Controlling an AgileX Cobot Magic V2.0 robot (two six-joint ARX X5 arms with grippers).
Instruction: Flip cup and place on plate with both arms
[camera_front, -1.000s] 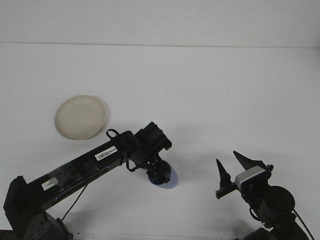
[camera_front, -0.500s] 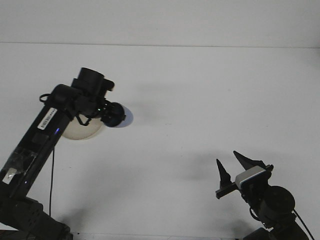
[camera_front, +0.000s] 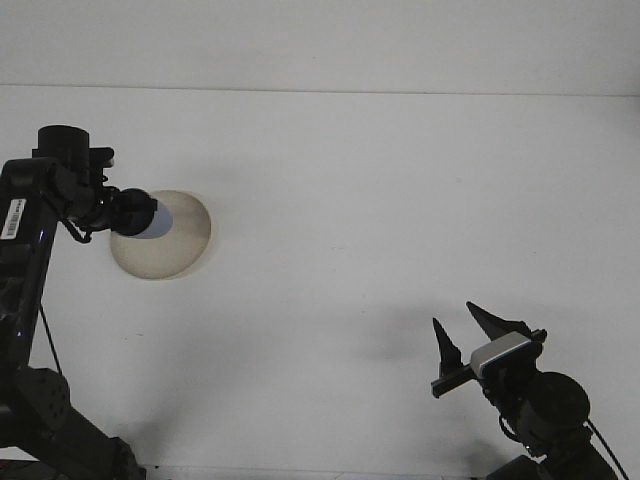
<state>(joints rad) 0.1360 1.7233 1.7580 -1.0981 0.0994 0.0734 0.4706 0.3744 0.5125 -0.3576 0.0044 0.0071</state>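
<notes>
A pale blue cup (camera_front: 160, 219) is in my left gripper (camera_front: 138, 214), which is shut on it. Gripper and cup hang over the left part of the cream plate (camera_front: 178, 250) at the table's left side. Whether the cup touches the plate cannot be made out. Only the cup's light end shows past the dark fingers. The left arm reaches in from the left edge. At the lower right my right gripper (camera_front: 455, 318) points up, open, with nothing between its fingers, far from the plate.
The white table (camera_front: 380, 200) runs back to a pale wall. The left arm's base and cable (camera_front: 45, 340) stand at the lower left corner.
My left arm carried the cup from the table's front centre up and left, first past the plate's right rim, now over its left part. The right arm stayed still.
</notes>
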